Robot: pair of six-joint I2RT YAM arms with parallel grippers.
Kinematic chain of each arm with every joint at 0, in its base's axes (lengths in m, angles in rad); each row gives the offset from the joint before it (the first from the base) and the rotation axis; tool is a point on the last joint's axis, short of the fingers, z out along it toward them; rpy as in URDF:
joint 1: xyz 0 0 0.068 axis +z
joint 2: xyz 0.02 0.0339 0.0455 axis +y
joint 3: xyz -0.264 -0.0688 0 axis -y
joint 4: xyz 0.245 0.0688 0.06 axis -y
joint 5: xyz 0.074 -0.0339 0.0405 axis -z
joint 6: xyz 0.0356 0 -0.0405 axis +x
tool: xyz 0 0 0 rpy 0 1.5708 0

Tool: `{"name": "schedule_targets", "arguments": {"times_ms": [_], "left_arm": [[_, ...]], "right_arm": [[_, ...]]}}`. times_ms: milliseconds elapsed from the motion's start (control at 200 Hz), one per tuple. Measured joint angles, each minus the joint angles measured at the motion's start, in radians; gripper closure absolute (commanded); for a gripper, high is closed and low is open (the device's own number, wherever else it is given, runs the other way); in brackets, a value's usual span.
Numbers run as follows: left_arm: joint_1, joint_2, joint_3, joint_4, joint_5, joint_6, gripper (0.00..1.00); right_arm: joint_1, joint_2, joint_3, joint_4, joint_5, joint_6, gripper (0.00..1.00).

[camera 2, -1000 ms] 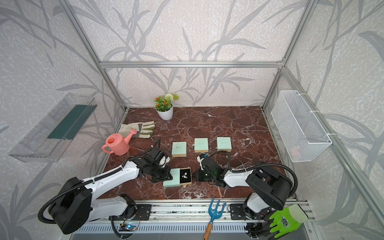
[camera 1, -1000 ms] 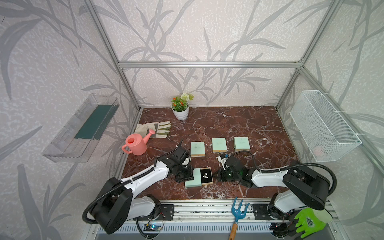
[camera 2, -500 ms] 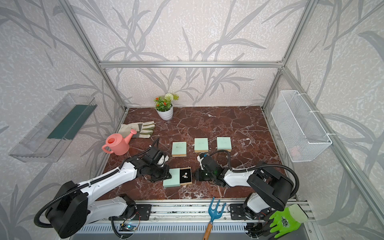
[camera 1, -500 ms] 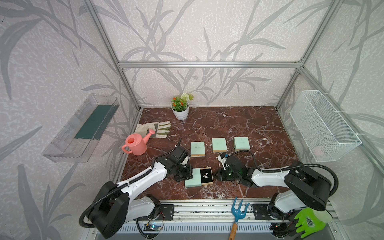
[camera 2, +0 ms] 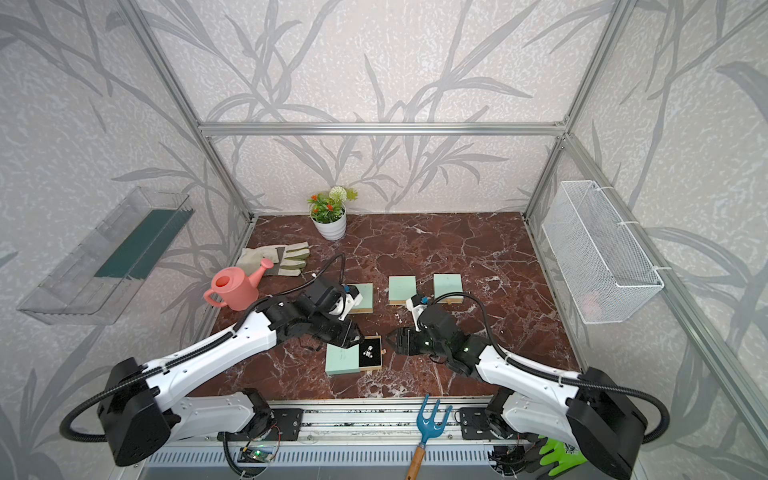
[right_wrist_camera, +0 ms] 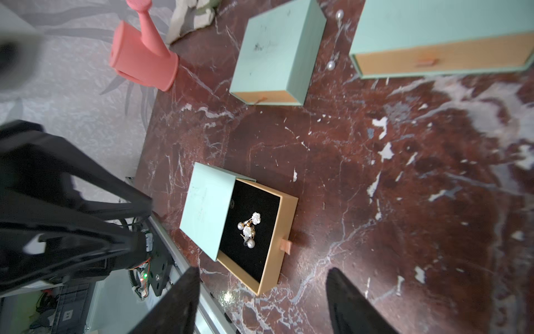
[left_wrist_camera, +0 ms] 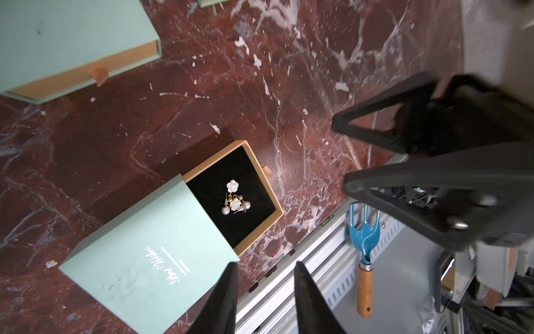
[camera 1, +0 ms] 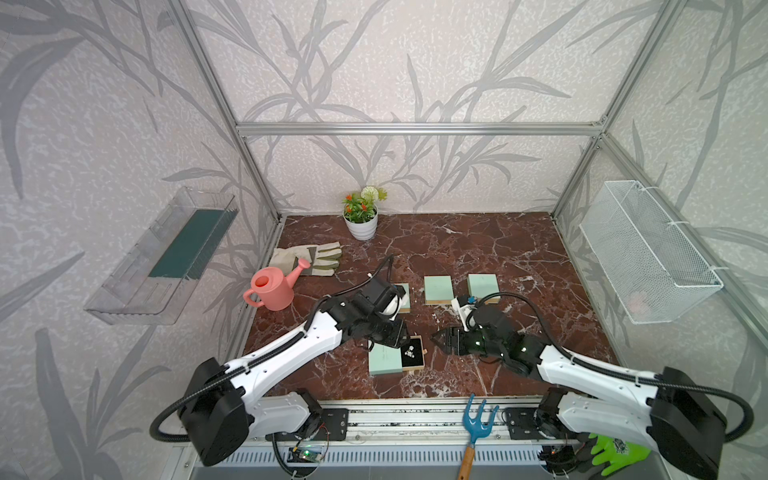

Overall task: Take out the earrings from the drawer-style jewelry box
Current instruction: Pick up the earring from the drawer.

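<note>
Jaws of both grippers stood apart and held nothing: the left gripper (left_wrist_camera: 265, 264) narrowly, the right gripper (right_wrist_camera: 262, 271) wide. In both top views the marble table (camera 1: 498, 257) filled the lower middle of the frame. A wire basket (camera 1: 648, 257) hung at the right edge with something pinkish inside, too blurred to name. A clear bin (camera 1: 158, 257) at the left edge held a dark green slab. A pink watering can (camera 1: 272, 289), gloves (camera 1: 311, 259) and a potted plant (camera 1: 361, 216) sat toward the table's upper left. Three shut mint boxes (camera 1: 438, 289) lined its centre. A blue rake (camera 1: 478, 419) lay on the rail at the bottom. The open box (camera 1: 384, 360) lay in plain sight between the grippers, its tan, black-lined drawer (right_wrist_camera: 284, 217) slid out to the right. The earrings (left_wrist_camera: 235, 199) lay in it, a small tangle of white flowers, pearls and gold wire.
</note>
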Motion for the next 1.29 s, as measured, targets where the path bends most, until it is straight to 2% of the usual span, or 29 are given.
{"name": "schedule_targets", "arguments": {"times_ms": [180,390,650,1295], "left_arm": [[-0.082,0.156,0.063,-0.061,-0.055,0.064,0.68],[-0.131,0.268,0.113,-0.081,-0.141,0.076,0.68],[-0.145,0.356,0.128,-0.064,-0.229,0.053,0.68],[-0.151,0.424,0.128,-0.002,-0.269,0.025,0.7]], "right_arm": [[-0.057,-0.166,0.0,-0.127,0.004,-0.055,0.11],[-0.074,-0.249,0.0,-0.219,-0.005,-0.09,0.0],[-0.111,-0.291,0.0,-0.283,-0.026,-0.127,0.01],[-0.183,-0.375,-0.037,-0.323,-0.084,-0.095,0.01]]}}
